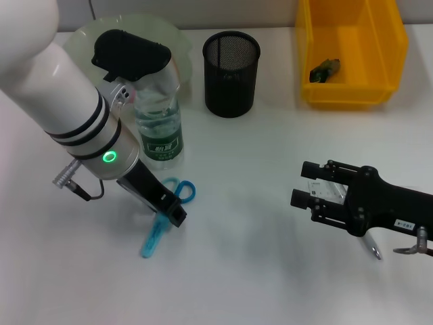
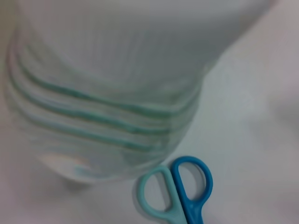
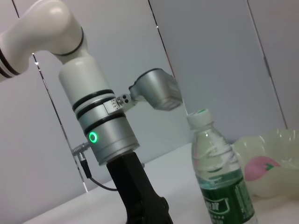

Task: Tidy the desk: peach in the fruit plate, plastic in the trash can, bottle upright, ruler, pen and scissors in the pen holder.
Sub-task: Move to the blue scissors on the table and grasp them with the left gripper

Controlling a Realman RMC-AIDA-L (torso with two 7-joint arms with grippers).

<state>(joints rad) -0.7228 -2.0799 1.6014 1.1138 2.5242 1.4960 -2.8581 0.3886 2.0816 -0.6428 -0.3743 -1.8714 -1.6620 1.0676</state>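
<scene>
The clear bottle (image 1: 159, 128) with a green label stands upright, close to my left arm; its ribbed body (image 2: 107, 93) shows from very near, and it appears again (image 3: 219, 182) in the right wrist view. Blue scissors (image 1: 166, 213) (image 2: 180, 193) lie flat in front of it. My left gripper (image 1: 174, 215) is down on their middle. The peach (image 3: 259, 168) rests in the pale fruit plate (image 1: 81, 34) (image 3: 285, 140). A green-yellow plastic wrapper (image 1: 325, 70) lies in the yellow bin (image 1: 352, 95). My right gripper (image 1: 303, 184) is open near a pen (image 1: 371, 247).
The black mesh pen holder (image 1: 231, 64) stands upright between the plate and the yellow bin. A small white printed piece (image 1: 326, 191) shows between the right gripper's fingers. The ruler is partly hidden under the right gripper. A black cable hangs from the left wrist.
</scene>
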